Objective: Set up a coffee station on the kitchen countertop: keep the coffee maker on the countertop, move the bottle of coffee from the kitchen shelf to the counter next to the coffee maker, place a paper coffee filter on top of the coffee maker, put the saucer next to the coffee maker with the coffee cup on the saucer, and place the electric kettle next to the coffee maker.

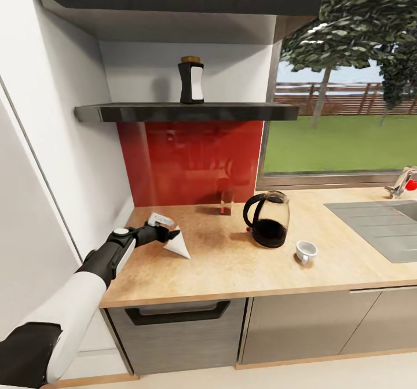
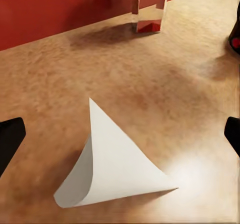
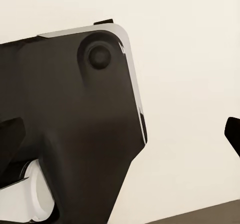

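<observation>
A white paper coffee filter [image 1: 179, 243] lies on its side on the kitchen countertop [image 1: 231, 273], near the left end. My left gripper [image 1: 168, 234] is just left of it, open, and in the left wrist view the filter [image 2: 117, 169] lies between the two dark fingertips [image 2: 10, 139] without being gripped. The bottle of coffee [image 1: 191, 81] stands on the dark kitchen shelf [image 1: 185, 112] above. The glass electric kettle [image 1: 267, 218] stands mid-counter, with the white coffee cup [image 1: 306, 251] to its right. My right gripper [image 3: 120, 134] is open beside a dark part of the robot. The coffee maker and saucer are out of view.
A small glassy block [image 1: 225, 204] stands against the red backsplash [image 1: 191, 157]. A steel sink [image 1: 376, 221] and tap [image 1: 402, 182] are at the right. A white wall [image 1: 58, 146] closes the counter's left end. A window [image 1: 347, 117] sits behind.
</observation>
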You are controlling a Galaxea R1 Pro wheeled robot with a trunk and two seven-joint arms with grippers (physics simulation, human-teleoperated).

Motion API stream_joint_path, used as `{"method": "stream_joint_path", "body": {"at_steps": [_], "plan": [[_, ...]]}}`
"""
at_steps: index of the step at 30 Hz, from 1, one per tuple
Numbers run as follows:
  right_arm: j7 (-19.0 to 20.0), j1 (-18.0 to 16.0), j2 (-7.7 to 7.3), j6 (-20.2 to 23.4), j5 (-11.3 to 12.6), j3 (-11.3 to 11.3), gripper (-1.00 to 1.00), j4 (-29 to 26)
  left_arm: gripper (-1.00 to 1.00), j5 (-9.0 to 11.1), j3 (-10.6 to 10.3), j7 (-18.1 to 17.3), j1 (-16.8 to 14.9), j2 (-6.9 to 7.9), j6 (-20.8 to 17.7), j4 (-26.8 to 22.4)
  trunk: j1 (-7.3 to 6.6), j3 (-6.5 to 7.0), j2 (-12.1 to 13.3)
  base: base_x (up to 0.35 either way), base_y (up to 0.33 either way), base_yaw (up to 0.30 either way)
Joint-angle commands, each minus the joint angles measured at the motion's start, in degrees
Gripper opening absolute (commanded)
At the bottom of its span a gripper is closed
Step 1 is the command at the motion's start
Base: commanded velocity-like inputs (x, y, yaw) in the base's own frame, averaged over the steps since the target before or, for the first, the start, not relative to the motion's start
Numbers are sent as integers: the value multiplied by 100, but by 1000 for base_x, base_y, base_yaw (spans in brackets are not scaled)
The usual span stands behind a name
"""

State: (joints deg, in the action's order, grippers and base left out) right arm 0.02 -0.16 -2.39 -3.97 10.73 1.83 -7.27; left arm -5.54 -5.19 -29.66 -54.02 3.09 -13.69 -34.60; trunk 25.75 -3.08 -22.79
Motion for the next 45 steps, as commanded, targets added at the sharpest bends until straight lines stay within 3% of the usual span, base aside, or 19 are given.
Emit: {"method": "stream_joint_path", "body": {"at_steps": [1, 30, 45], "plan": [[0, -2, 1, -15, 26, 17, 100, -3, 100, -39, -7, -59, -4, 4, -19, -5, 4, -13, -12, 0, 0, 0], [6, -2, 1, -16, 23, 16, 100, -3, 100, -49, -34, -137, 445, 8, -19, 2, 4, -13, -12, 74, 0, 0], [7, -2, 1, -16, 26, 19, 100, 2, 100, -44, -35, -137, 479, 8, -18, 6, 4, -13, -12, 113, 0, 0]]}}
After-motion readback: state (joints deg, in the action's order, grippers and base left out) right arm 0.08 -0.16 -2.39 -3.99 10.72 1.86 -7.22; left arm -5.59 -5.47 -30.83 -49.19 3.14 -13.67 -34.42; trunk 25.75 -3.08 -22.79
